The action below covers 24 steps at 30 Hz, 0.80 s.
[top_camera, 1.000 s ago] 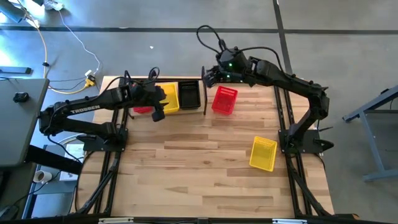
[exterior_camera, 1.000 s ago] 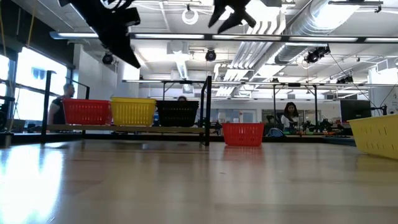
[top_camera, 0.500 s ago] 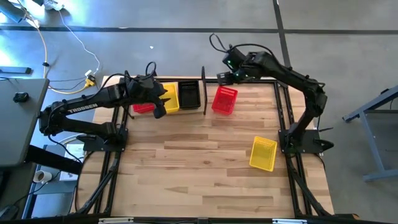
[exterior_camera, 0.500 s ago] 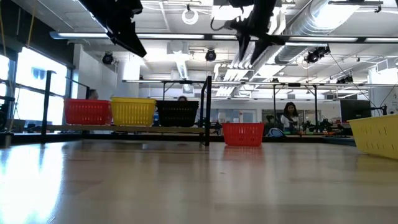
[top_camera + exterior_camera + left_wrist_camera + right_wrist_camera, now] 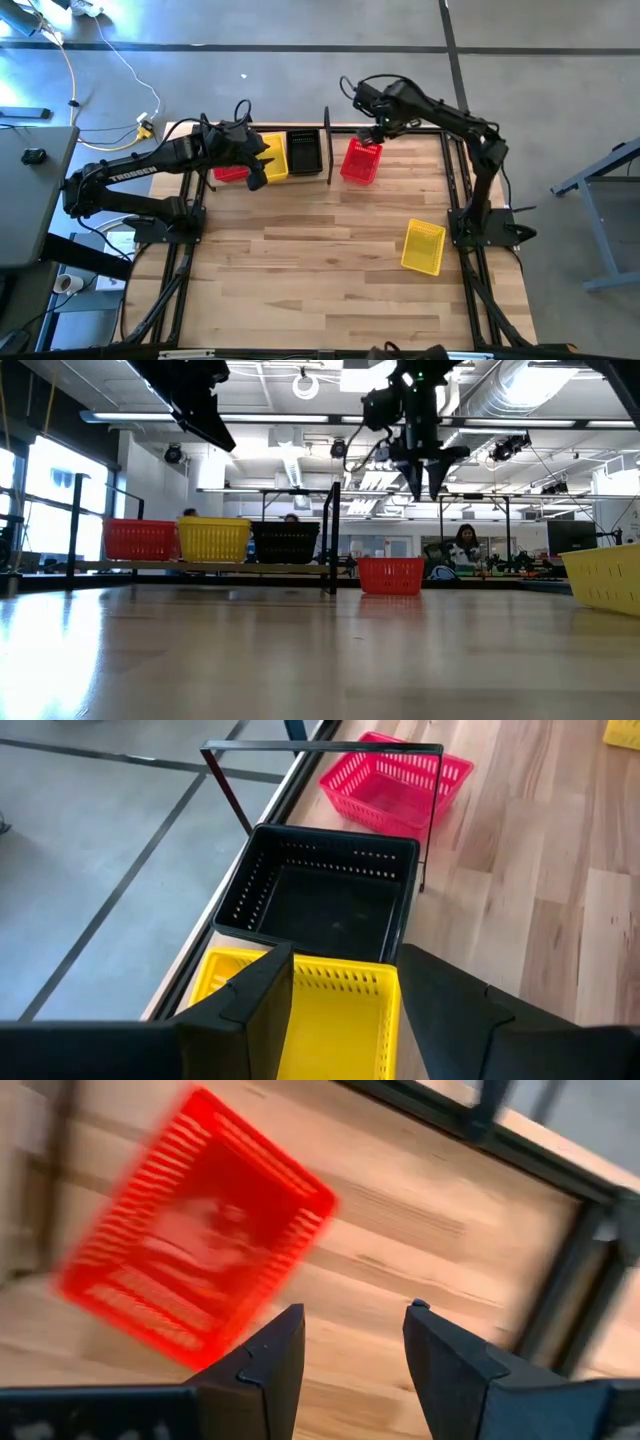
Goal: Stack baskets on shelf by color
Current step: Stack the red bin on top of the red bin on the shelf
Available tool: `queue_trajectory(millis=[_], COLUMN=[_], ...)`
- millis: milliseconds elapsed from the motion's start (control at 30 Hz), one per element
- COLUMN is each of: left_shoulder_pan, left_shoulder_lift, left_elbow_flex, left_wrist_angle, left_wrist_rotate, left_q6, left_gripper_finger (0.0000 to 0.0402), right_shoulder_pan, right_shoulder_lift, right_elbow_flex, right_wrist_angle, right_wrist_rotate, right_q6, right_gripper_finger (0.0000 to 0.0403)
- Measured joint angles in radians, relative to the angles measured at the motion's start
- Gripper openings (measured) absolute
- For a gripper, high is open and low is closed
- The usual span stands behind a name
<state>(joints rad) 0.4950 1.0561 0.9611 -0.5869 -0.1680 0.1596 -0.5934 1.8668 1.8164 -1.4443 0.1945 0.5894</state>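
Hovering above your loose red basket [image 5: 361, 162], the right gripper [image 5: 379, 132] looks spread; bare table [image 5: 320, 270] surrounds it, and the left gripper [image 5: 256, 160] gapes over the shelf [image 5: 200, 567].

Left arm reaches in from the table's left edge, stretched toward the far side, its left gripper [image 5: 340, 990] held high with fingers parted and empty. Right arm rises from the right edge, elbow bent, and arcs across to the far middle; the right gripper [image 5: 350, 1350] points downward, fingers spread, gripping nothing.
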Motion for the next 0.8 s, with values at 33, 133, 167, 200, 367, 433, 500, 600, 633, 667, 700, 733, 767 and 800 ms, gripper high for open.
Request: queue_trajectory(millis=[33, 133, 167, 200, 367, 433, 500, 600, 633, 667, 700, 733, 767, 800], left_shoulder_pan=[0.0, 0.0, 0.0, 0.0, 0.0, 0.0, 0.0, 0.0, 0.0, 0.0, 0.0, 0.0, 0.0, 0.0], left_shoulder_lift=[0.0, 0.0, 0.0, 0.0, 0.0, 0.0, 0.0, 0.0, 0.0, 0.0, 0.0, 0.0, 0.0, 0.0], left_elbow_flex=[0.0, 0.0, 0.0, 0.0, 0.0, 0.0, 0.0, 0.0, 0.0, 0.0, 0.0, 0.0, 0.0, 0.0], left_wrist_angle=[0.0, 0.0, 0.0, 0.0, 0.0, 0.002, 0.002, 0.008, 0.009, 0.009, 0.009, 0.009, 0.009, 0.009], left_wrist_rotate=[0.0, 0.0, 0.0, 0.0, 0.0, 0.0, 0.0, 0.0, -0.001, -0.001, -0.001, -0.001, -0.001, -0.001], left_q6=[0.0, 0.0, 0.0, 0.0, 0.0, 0.0, 0.0, 0.0, 0.0, 0.0, 0.0, 0.0, 0.0, 0.0], left_gripper_finger=[0.017, 0.017, 0.017, 0.017, 0.017, 0.017, 0.017, 0.017, 0.017, 0.017, 0.017, 0.017, 0.017, 0.017], right_shoulder_pan=[-0.005, -0.013, -0.015, -0.015, -0.019, -0.021, -0.022, -0.022, -0.022, -0.022, -0.022, -0.022, -0.023, -0.023], right_shoulder_lift=[0.006, 0.014, 0.014, 0.009, -0.034, -0.053, -0.075, -0.101, -0.104, -0.105, -0.105, -0.105, -0.105, -0.106], right_elbow_flex=[0.0, 0.0, -0.006, -0.02, -0.153, -0.219, -0.278, -0.345, -0.363, -0.379, -0.392, -0.402, -0.411, -0.423], right_wrist_angle=[-0.021, -0.072, -0.082, -0.082, -0.033, 0.035, 0.115, 0.249, 0.286, 0.319, 0.351, 0.376, 0.397, 0.416], right_wrist_rotate=[0.014, 0.065, 0.084, 0.098, 0.087, 0.059, 0.02, -0.051, -0.07, -0.081, -0.091, -0.102, -0.102, -0.101], right_q6=[-0.015, -0.032, -0.032, -0.03, -0.03, -0.021, -0.013, 0.011, 0.018, 0.029, 0.04, 0.047, 0.058, 0.065], right_gripper_finger=[0.0156, 0.0156, 0.0156, 0.0156, 0.0156, 0.0156, 0.0156, 0.0156, 0.0156, 0.0156, 0.0156, 0.0156, 0.0156, 0.0156])
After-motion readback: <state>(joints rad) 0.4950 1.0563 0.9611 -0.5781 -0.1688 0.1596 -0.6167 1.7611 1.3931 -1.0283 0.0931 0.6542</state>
